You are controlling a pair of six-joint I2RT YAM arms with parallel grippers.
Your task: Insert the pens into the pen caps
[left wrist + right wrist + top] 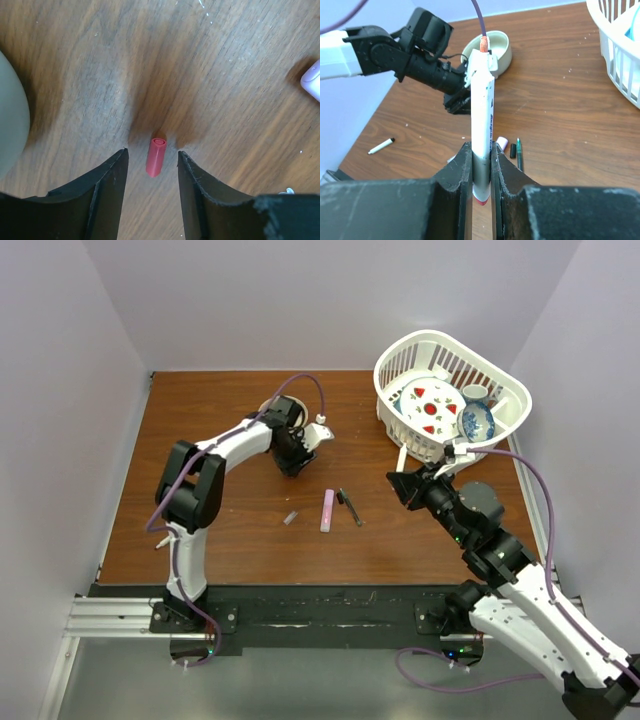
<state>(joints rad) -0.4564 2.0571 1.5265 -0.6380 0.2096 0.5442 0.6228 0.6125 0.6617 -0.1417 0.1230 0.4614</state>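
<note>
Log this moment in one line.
left gripper: open, straddling red cap on table | right gripper: shut on white pen | capping: not yet done

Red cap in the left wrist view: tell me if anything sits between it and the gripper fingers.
Nothing visible does. The red cap lies on bare wood between the open fingers of the left gripper, a gap on each side. The bowl sits far off to one side.

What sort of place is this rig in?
Probably a lab test cell: plain white walls box in a wooden table, the arms sit on a metal rail, and a basket holds dishes.
</note>
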